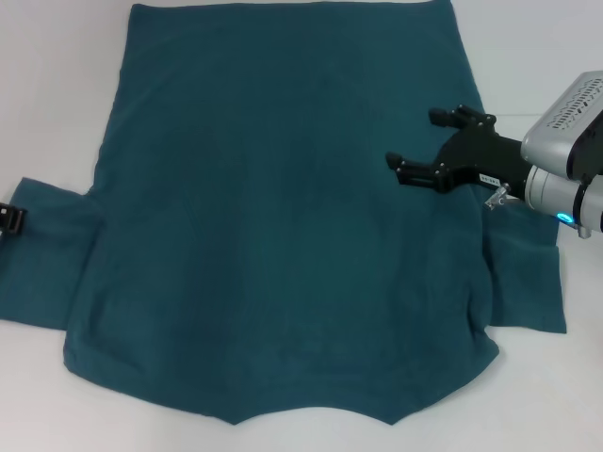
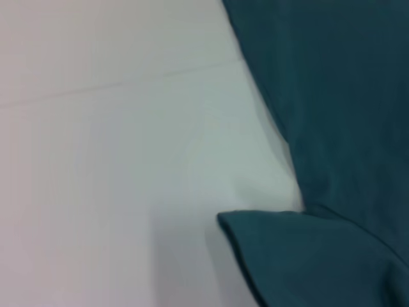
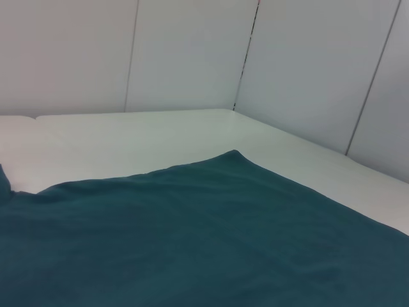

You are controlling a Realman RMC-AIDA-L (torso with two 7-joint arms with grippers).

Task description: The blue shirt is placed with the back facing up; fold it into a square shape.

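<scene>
The blue shirt (image 1: 283, 217) lies flat on the white table, plain side up, its neckline toward me and its hem at the far side. One sleeve spreads out to each side. My right gripper (image 1: 415, 138) hovers over the shirt's right side, open, with nothing between its fingers. Only a black bit of my left gripper (image 1: 9, 218) shows at the left edge, by the end of the left sleeve (image 1: 42, 254). The left wrist view has the shirt's side edge and sleeve (image 2: 319, 262). In the right wrist view, a far hem corner of the shirt (image 3: 192, 236) lies flat.
The white table (image 1: 57, 94) borders the shirt on the left and right. Grey wall panels (image 3: 192, 51) stand behind the table's far edge in the right wrist view.
</scene>
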